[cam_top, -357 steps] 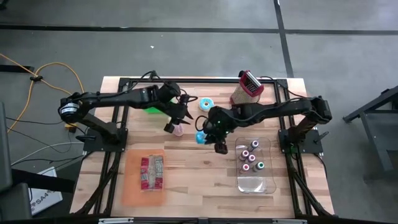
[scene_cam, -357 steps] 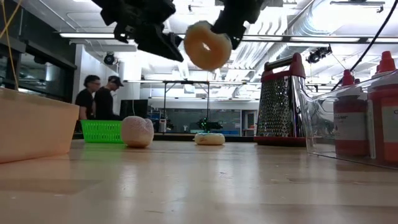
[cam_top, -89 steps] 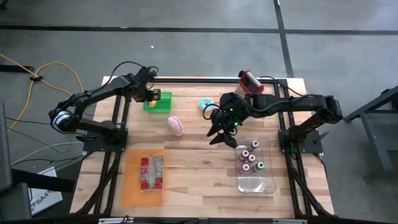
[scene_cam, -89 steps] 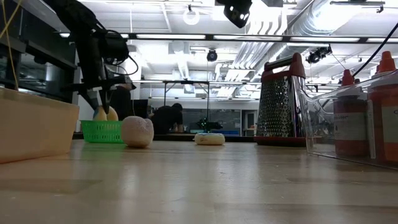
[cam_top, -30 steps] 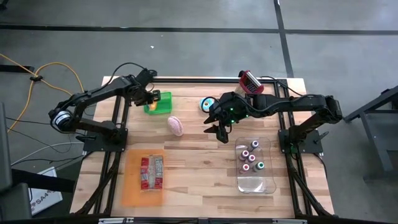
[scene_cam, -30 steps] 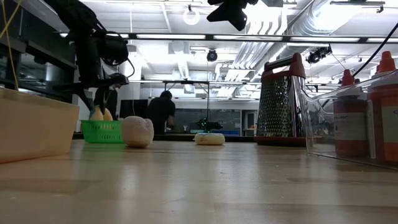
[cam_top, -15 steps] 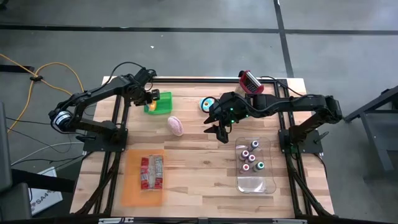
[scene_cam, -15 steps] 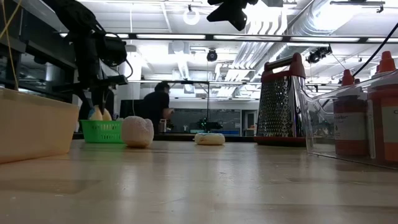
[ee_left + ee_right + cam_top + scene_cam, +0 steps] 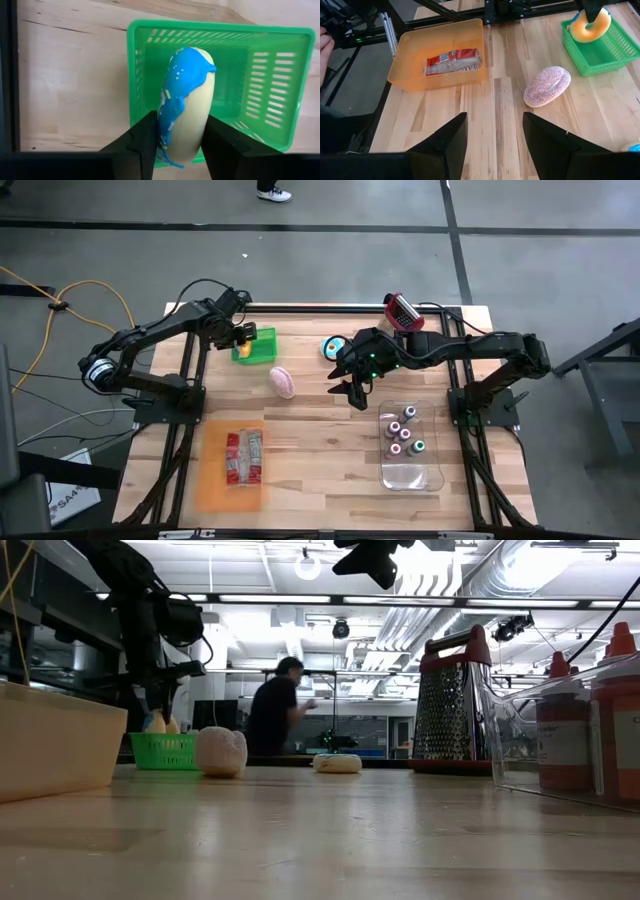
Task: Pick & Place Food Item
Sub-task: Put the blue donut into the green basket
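- The left hand (image 9: 176, 142) was over the green basket (image 9: 256, 346), upper left of the surface (image 9: 310, 440) in the high view. Its fingers (image 9: 136, 142) were closed on a blue-iced donut (image 9: 185, 107), held on edge with its lower part inside the basket.
- The grip looked narrow and possibly loosening; release was not confirmed.
- Judged step: setting the donut down in the basket. To do it well, the hand should lower until the donut rests on the basket floor, open squarely, then lift straight up so the fingers clear the rim without tipping the basket.
- Risk noted: the donut stood on edge and might roll or lean against the wall when let go.
- The right hand (image 9: 352, 392) waited at frame centre in the high view, fingers wide apart, holding nothing.
- Count, high view: two arms; one green basket; one pink sprinkled pastry (image 9: 283, 382) lying just below the basket; a second blue donut (image 9: 329, 347) upper centre; one grater (image 9: 402, 310); one orange tray (image 9: 208, 480) with one packet (image 9: 244, 457); one clear bin (image 9: 425, 473) with five bottles.
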{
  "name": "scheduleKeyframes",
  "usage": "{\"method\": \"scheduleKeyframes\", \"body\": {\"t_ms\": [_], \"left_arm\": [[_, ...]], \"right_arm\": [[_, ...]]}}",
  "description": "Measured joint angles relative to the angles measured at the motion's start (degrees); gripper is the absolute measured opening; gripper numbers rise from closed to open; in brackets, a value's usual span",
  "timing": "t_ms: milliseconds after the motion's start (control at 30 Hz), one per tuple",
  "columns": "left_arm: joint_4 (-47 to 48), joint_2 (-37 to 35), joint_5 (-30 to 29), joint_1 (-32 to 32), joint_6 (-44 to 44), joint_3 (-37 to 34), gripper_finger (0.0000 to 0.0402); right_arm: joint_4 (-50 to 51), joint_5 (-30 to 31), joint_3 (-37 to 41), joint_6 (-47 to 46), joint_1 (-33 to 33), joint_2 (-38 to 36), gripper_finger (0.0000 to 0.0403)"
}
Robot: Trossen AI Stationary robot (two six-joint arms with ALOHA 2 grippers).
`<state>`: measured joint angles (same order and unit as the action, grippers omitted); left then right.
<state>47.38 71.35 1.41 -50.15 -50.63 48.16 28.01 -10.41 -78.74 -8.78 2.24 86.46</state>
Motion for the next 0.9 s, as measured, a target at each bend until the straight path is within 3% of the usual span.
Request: {"method": "scheduleKeyframes", "body": {"t_ms": [900], "left_arm": [[-0.31, 0.0, -3.97, 0.0, 2.75, 0.0, 0.0195]], "right_arm": [[0.0, 0.0, 0.0, -0.02, 0.0, 0.02, 0.0179]]}}
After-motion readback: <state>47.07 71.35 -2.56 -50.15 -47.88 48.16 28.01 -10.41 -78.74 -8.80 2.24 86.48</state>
